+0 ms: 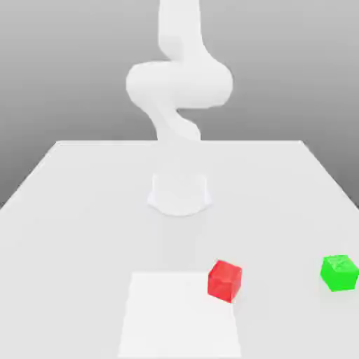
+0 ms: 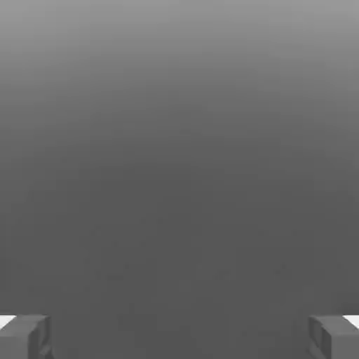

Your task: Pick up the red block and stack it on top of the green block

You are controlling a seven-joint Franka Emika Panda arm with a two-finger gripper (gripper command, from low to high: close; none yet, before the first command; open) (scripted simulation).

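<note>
The red block is a small glossy cube resting on the white table, near its front and a little toward the exterior view's right. The green block, about the same size, sits on the table well apart from it, further toward the exterior view's right near the frame's edge. In the hand view my gripper is open, its two grey fingertips far apart with nothing between them and plain grey background beyond. The white arm rises from its base and leaves the frame upward.
The arm's round base stands at the table's middle. A brighter white square patch lies flat on the table at the front, its corner touching the red block. The table's edges run along both sides and the back.
</note>
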